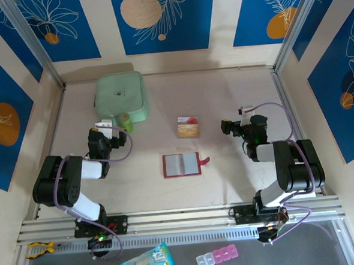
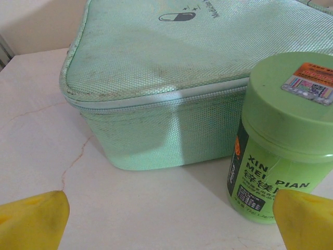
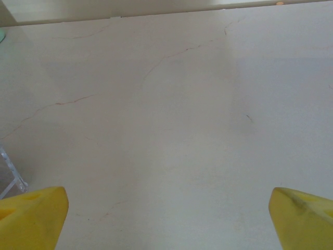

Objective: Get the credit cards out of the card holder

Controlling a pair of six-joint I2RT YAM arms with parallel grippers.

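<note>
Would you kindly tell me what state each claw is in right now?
Left claw: open, holding nothing.
Right claw: open, holding nothing.

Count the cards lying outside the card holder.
2 that I can tell: a whitish card with red marks and a gold-orange card touching it, beyond the open card holder. More may lie stacked underneath.

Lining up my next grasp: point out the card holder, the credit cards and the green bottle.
card holder [image 1: 181, 164], top view, on its open inner sleeves.
credit cards [image 1: 187, 130], top view, on the tan card.
green bottle [image 2: 281, 114], left wrist view, on its lid.
</note>
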